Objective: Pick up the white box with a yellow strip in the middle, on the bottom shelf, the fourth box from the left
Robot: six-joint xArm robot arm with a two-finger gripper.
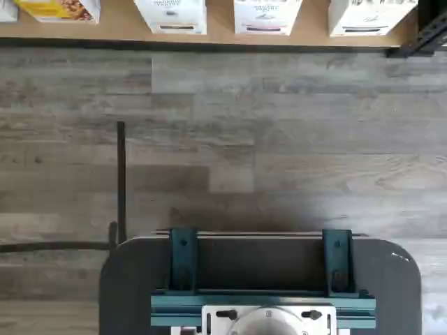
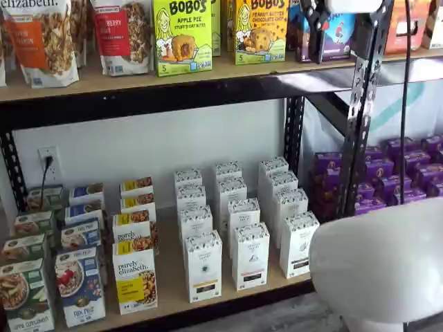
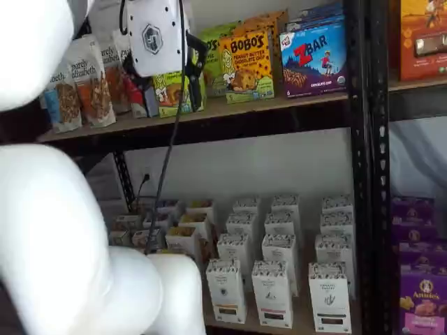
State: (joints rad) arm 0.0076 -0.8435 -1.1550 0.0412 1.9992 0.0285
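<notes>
- Grey wood-plank floor (image 1: 279, 139) runs up to a black metal rack against a white wall (image 2: 159, 145). The bottom shelf (image 2: 166, 273) is a pale board stocked in neat rows.
- Far left on that board, at about 8 o'clock in a shelf view, stand cereal cartons. Next along is the purely elizabeth box (image 2: 135, 280) with its yellow panel.
- Just to its right, at about 6 o'clock, is the white box (image 2: 203, 266). It is upright at the front of its row, with a speckled top band and a dark strip near the base. Identical cartons queue behind it.
- A twin white carton (image 2: 250, 254) stands close at its 3 o'clock, with a slim gap between them.
- Up at 1 o'clock, level with the upper shelf, hangs the gripper (image 2: 316, 52), well apart from the target.
- From where I stand, nothing has been reached for yet. The arm needs to come down and across toward 7 o'clock and square up to the carton's narrow front. The fingers should then slip into the gaps on either side without nudging the yellow-panel box or the twin.
- The jaws stand spread as wide as they go, empty and touching nothing.
</notes>
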